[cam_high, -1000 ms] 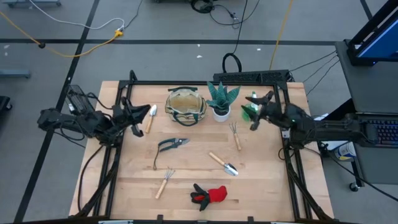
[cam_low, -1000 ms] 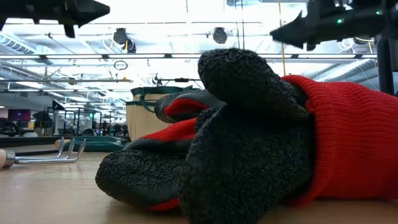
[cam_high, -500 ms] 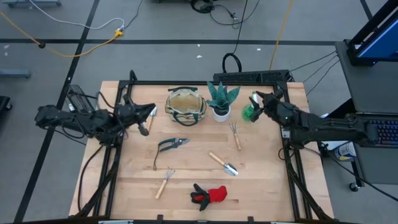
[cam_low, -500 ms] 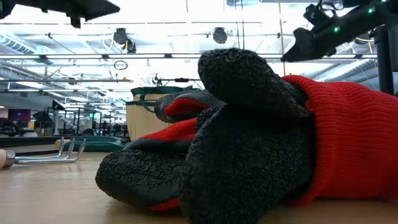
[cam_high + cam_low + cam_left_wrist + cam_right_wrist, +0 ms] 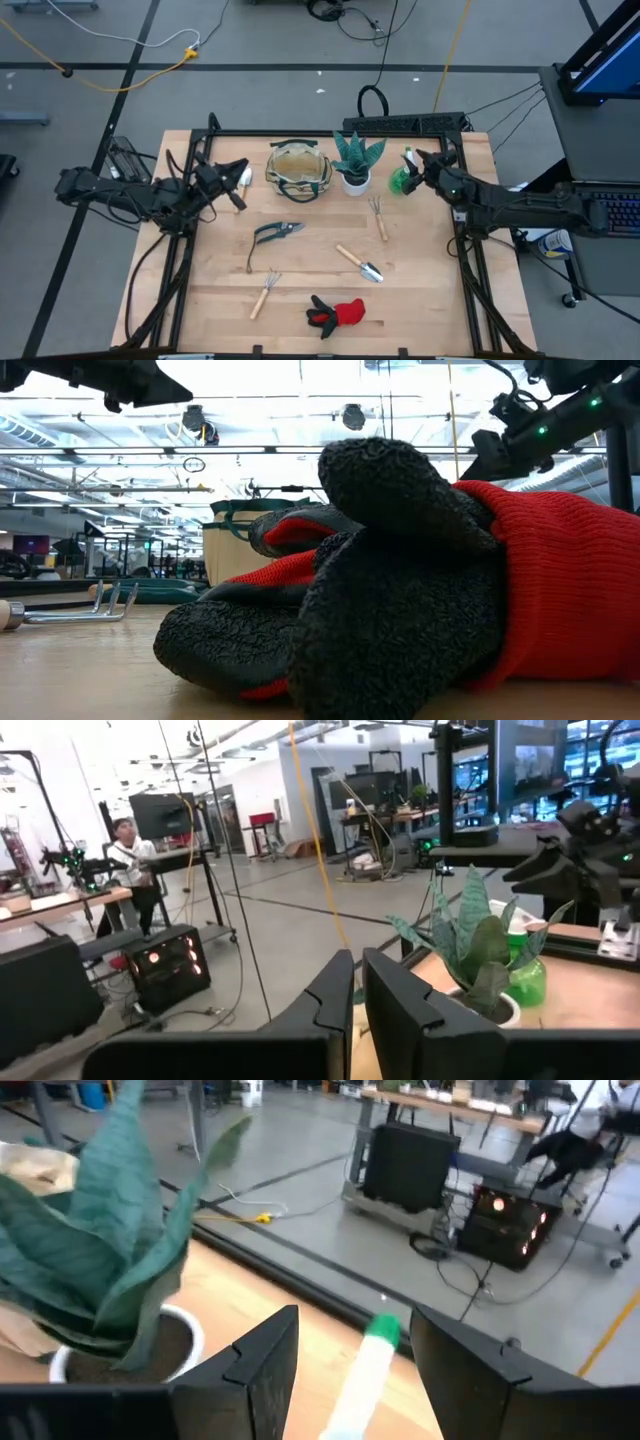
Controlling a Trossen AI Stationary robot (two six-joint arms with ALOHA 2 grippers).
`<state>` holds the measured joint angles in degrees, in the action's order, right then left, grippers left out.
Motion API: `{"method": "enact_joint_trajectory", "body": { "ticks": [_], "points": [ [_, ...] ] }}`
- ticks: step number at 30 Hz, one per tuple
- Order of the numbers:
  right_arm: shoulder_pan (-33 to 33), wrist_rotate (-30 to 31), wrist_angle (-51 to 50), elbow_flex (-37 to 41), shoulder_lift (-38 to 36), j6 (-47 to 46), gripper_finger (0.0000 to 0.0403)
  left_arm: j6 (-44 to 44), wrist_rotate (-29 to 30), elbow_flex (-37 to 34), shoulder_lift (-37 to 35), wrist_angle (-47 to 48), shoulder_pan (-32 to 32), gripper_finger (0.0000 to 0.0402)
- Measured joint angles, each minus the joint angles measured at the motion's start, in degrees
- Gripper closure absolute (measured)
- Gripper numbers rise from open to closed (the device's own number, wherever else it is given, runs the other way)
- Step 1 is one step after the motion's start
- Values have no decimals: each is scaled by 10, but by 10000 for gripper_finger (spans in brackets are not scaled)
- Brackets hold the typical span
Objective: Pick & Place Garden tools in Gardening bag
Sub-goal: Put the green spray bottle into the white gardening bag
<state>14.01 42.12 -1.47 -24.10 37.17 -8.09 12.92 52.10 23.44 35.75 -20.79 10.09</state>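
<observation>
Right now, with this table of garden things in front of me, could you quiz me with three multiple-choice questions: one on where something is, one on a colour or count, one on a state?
1. Where is the plant pot?
A. Right of the gardening bag
B. At the near edge
C. Inside the bag

2. What colours is the glove?
A. Blue and white
B. Red and black
C. All yellow

3. How does the right gripper stand?
A. Open, around the spray bottle
B. Shut on a trowel
C. Shut inside the bag

Answers: 1 A, the high view shows them side by side. 2 B, red cuff, black fingers. 3 A, the bottle's neck lies between parted fingers.
</observation>
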Motion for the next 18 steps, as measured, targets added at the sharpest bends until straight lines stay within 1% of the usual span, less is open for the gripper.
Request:
{"method": "enact_joint_trajectory", "body": {
  "ticks": [5,8,13,15,18],
  "points": [
    [15,-1,-70,0,16,-52,221,2,0,0,0,0,0,371],
    [19,-3,-79,0,29,-63,222,3,0,0,0,0,0,371],
    [21,-2,-79,0,44,-52,223,4,0,0,0,0,0,371],
    [21,-2,-78,0,48,-41,231,6,0,0,0,0,0,371],
    [22,-2,-78,0,51,-25,262,25,0,0,0,0,0,371]
  ]
}}
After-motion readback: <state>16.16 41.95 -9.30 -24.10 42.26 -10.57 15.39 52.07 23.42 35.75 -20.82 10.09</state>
